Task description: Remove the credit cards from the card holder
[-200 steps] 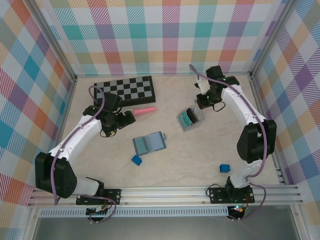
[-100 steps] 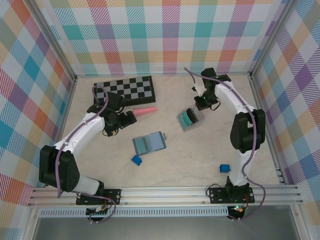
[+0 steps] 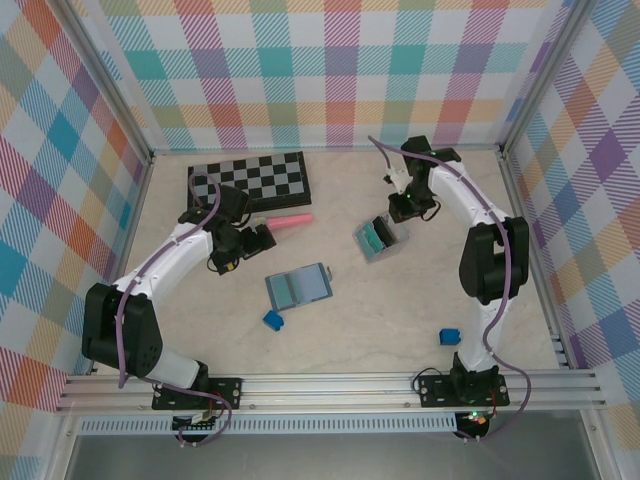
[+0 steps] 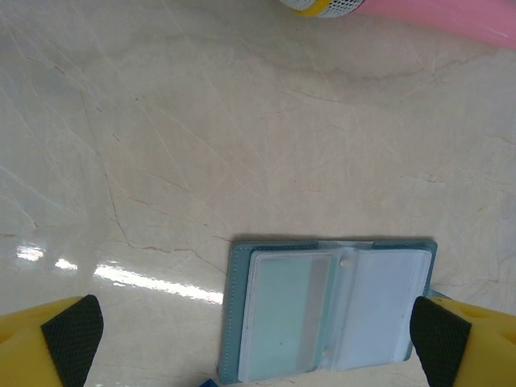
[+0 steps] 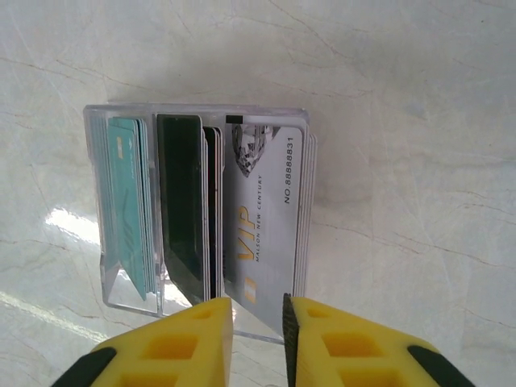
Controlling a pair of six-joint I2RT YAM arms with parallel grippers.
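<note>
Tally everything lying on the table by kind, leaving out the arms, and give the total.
Card holder: 1
Chessboard: 1
Pink stick: 1
Clear box of cards: 1
Small blue blocks: 2
Total: 6

White arms (image 3: 165, 258), black joints (image 3: 495, 272), purple cables (image 3: 119, 335) — yellow fingers (image 5: 165, 348), black-padded.

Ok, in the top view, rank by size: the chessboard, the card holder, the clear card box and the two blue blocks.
chessboard, largest
card holder
clear card box, a little smaller
left blue block and right blue block, smallest; they look alike
</note>
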